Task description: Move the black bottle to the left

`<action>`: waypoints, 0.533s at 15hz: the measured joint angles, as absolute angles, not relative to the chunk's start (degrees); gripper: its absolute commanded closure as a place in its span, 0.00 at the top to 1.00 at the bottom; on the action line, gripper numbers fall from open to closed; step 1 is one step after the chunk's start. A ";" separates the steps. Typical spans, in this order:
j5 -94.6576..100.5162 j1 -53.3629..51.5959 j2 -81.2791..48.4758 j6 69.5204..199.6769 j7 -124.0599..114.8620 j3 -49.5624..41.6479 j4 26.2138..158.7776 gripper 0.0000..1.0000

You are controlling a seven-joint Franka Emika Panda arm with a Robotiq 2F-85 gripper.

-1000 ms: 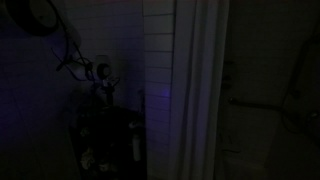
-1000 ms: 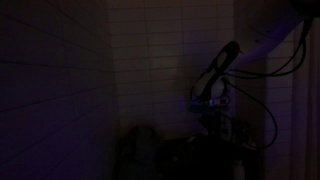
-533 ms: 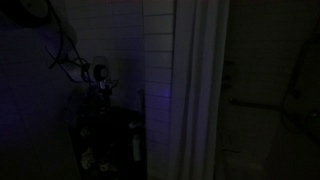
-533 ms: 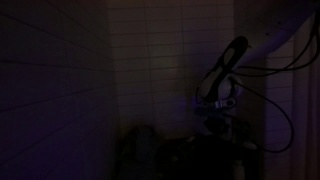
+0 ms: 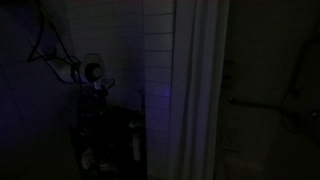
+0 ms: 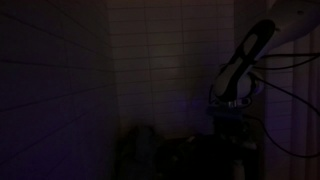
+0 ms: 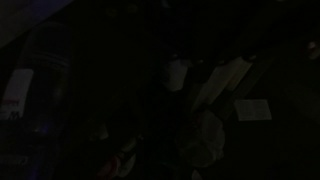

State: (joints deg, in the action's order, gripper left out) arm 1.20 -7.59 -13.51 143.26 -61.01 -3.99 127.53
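Darkness nearly hides black bottle; hand hangs by pale tiled wall, opening indiscernible, grasp unconfirmed; task progress not judgeable.

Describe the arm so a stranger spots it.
In an exterior view, a tiled wall fills the dark room. At the picture's right the arm slants down from the top corner. It alone shows pale against the gloom; the rest is too dim.

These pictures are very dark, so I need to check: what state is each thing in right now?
Arm: raised, reaching downward.
Gripper: pointing down; too dark to tell whether it is open or shut.
Black bottle: faintly visible at the left of the wrist view.
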 measured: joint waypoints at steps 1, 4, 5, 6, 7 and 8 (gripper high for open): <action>1.20 -7.42 -12.53 143.86 -60.59 -4.00 128.82 0.00; 1.20 -6.87 -10.38 145.07 -59.63 -4.00 131.70 0.02; 1.23 -6.68 -9.93 145.22 -59.33 -4.00 132.33 0.05; 1.26 -6.53 -9.51 145.31 -59.11 -4.00 132.87 0.12; 1.29 -6.41 -9.25 145.36 -59.01 -4.00 133.17 0.18; 1.30 -6.37 -9.11 145.39 -58.98 -4.00 133.33 0.24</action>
